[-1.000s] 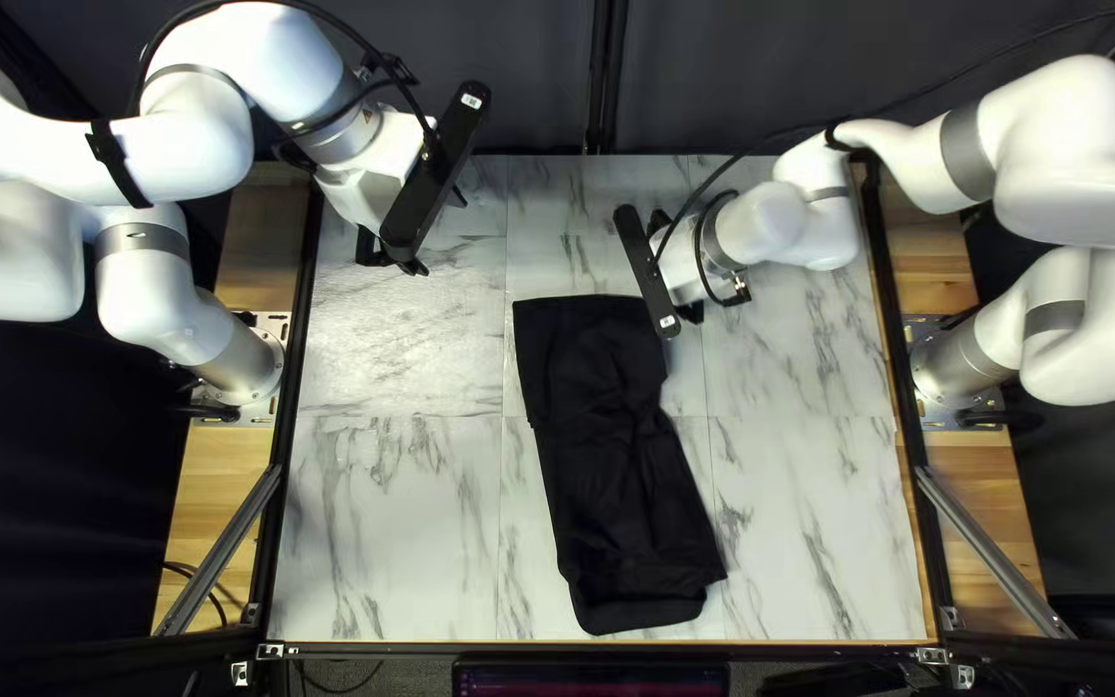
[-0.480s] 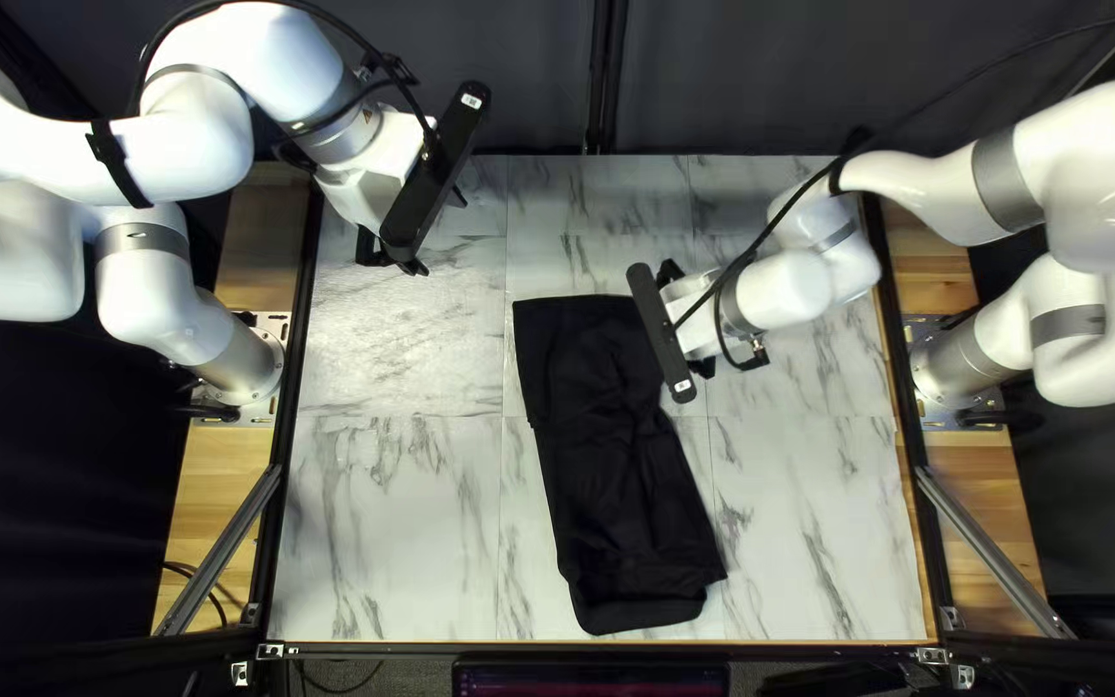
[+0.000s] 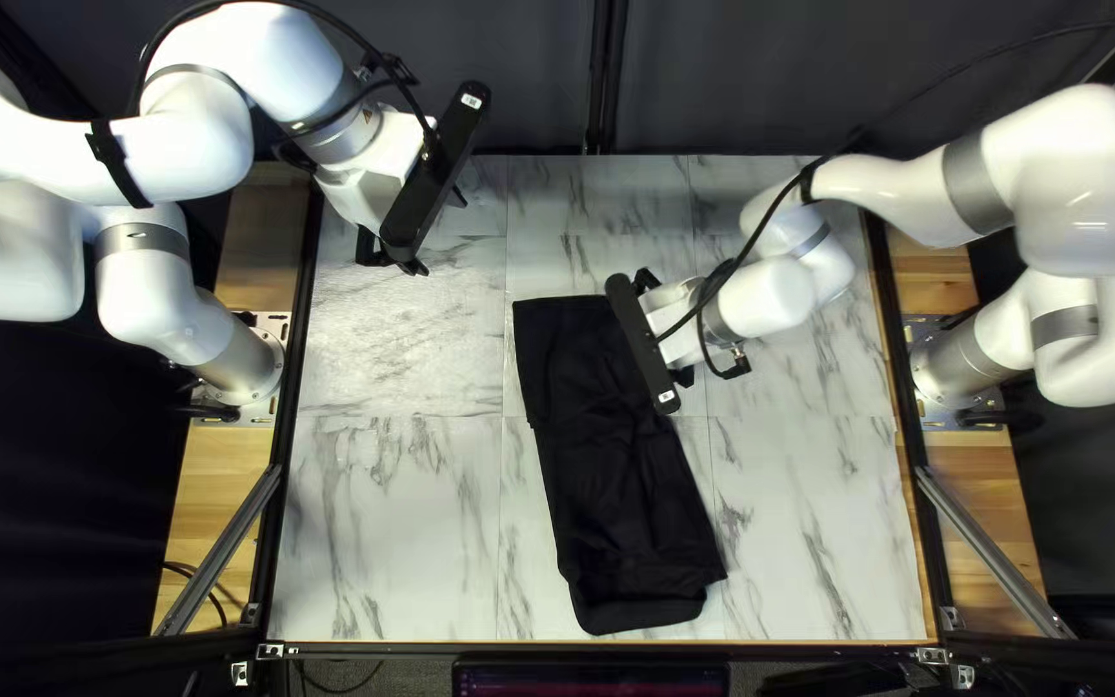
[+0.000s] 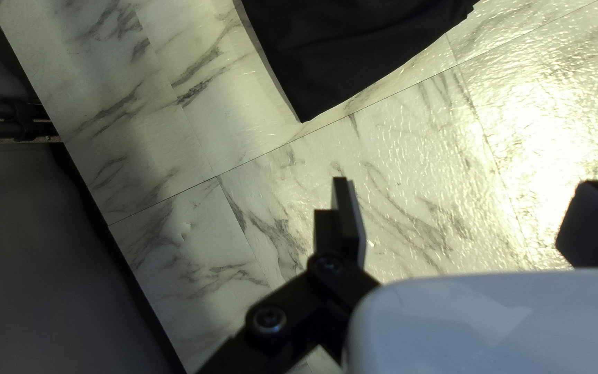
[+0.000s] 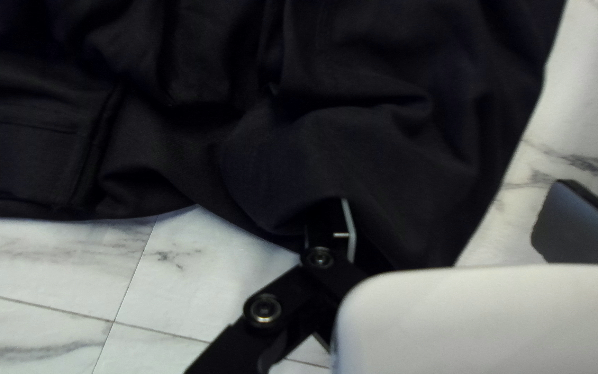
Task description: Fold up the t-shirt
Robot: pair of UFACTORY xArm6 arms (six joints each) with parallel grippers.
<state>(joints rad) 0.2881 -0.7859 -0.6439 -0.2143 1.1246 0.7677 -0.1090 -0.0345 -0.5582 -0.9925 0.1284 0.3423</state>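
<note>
Just brought right hand (image 5: pixel 452 208), spread wide, over the t-shirt (image 3: pixel 603 452), probably to straighten its rumpled side, leaving left hand (image 4: pixel 465 185) wide too.

Shows a white table (image 3: pixel 390 542) with grey marble veining and thin straight seams. Carries a black t-shirt (image 3: pixel 609 491), gathered long and narrow, creased, slanting from beyond the middle to just beside the near edge.
</note>
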